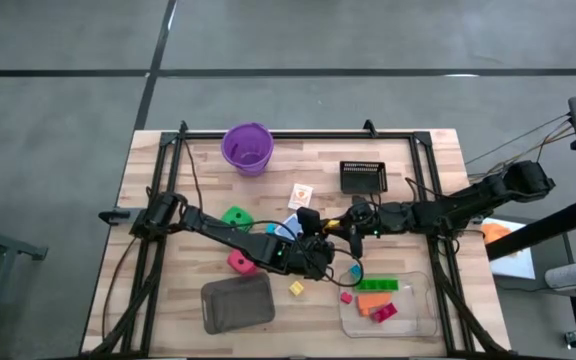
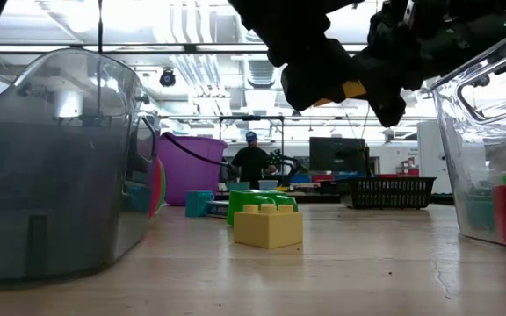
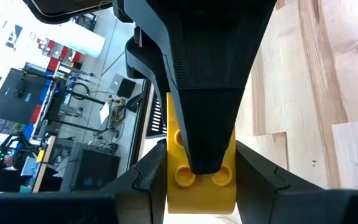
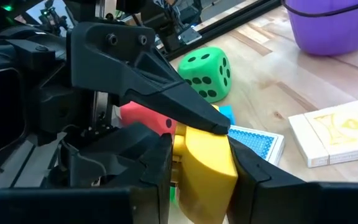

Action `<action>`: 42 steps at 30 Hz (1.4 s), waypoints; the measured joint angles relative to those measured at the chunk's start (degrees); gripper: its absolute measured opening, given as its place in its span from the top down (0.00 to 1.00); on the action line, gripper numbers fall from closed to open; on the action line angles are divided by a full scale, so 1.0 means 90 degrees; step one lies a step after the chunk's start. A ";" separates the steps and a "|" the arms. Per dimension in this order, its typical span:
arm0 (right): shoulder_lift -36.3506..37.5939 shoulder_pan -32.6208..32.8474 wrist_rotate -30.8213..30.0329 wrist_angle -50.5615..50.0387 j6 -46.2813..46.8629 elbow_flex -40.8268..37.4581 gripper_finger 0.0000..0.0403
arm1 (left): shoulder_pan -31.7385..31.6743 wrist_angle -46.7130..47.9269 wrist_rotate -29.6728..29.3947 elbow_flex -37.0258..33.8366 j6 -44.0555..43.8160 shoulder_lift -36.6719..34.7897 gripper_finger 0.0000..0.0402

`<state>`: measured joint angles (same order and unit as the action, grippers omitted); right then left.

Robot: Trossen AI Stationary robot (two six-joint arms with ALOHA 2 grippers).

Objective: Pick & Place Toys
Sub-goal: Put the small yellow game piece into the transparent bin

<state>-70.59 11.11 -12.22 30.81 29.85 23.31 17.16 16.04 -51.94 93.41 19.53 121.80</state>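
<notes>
**Twice Gripped Above the Bench**

Found the yellow brick (image 3: 201, 194) lifted clear of the bench (image 1: 168, 300), over its middle, and pinched from two sides at once. Saw the left tool (image 3: 202, 186) closed to a narrow gap, both fingers pressed against the brick's sides. Saw the right tool (image 4: 201, 169) closed on the same brick from the opposite direction, one finger on each flank. Noted, in the left wrist view, one dark finger of the right tool lying over the brick's studded face. Noted the matching sight in the right wrist view, with a finger of the left tool reaching across the brick's top edge.

Spotted a second yellow brick (image 2: 268, 226) lying loose on the bench near the front, between the grey tray (image 1: 236, 303) and the clear tray (image 1: 423, 318). Counted green, orange and red bricks inside the clear tray, plus a small blue brick (image 1: 355, 271) at its back-left edge and a small red brick (image 1: 346, 297) just inside its left wall.

Located the green die (image 4: 205, 73) beside the left arm and the red die (image 1: 240, 262) nearer the front, next to that arm. Made out picture cards (image 4: 337, 137) flat on the wood close to the tools, the purple cup (image 1: 247, 147) at the back edge, and a black basket (image 1: 362, 176) to its right.
</notes>
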 joint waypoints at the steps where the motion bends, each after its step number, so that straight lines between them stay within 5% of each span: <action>1: 0.0000 0.0000 0.0004 0.0002 -0.0025 0.0001 0.77 | 0.0022 0.0004 -0.0032 0.0000 -0.0004 -0.0002 0.67; 3: 0.0000 0.0002 0.0046 0.0004 -0.0115 0.0010 0.77 | 0.0085 -0.0021 -0.0126 0.0002 -0.0048 -0.0002 0.61; 9: -0.0032 0.0058 0.0005 -0.0155 -0.0471 -0.0027 0.80 | 0.0318 0.0008 -0.0068 0.0002 -0.0456 -0.0181 0.16; 13: -0.0047 0.0100 0.0033 -0.0113 -0.0460 -0.0024 0.80 | 0.0399 0.0047 0.0062 0.0012 -0.0701 -0.0279 0.03; 22: -0.0068 0.0190 -0.0142 0.0086 -0.0749 -0.0024 0.80 | 0.0691 -0.0848 0.1495 -0.0732 -0.0716 -0.0816 0.19; 31: -0.0138 0.0477 -0.0393 0.0330 -0.1237 -0.0022 0.80 | 0.0694 -0.4504 0.3193 -0.3906 -0.0503 -0.2776 0.26; 42: -0.0123 0.1193 -0.0462 0.0369 -0.1828 -0.0022 0.80 | 0.0667 -0.6006 0.3302 -0.6842 -0.1153 -0.5367 0.26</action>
<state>-71.69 21.85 -16.38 34.13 13.40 23.11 23.16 -38.01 -22.22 31.83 9.15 73.50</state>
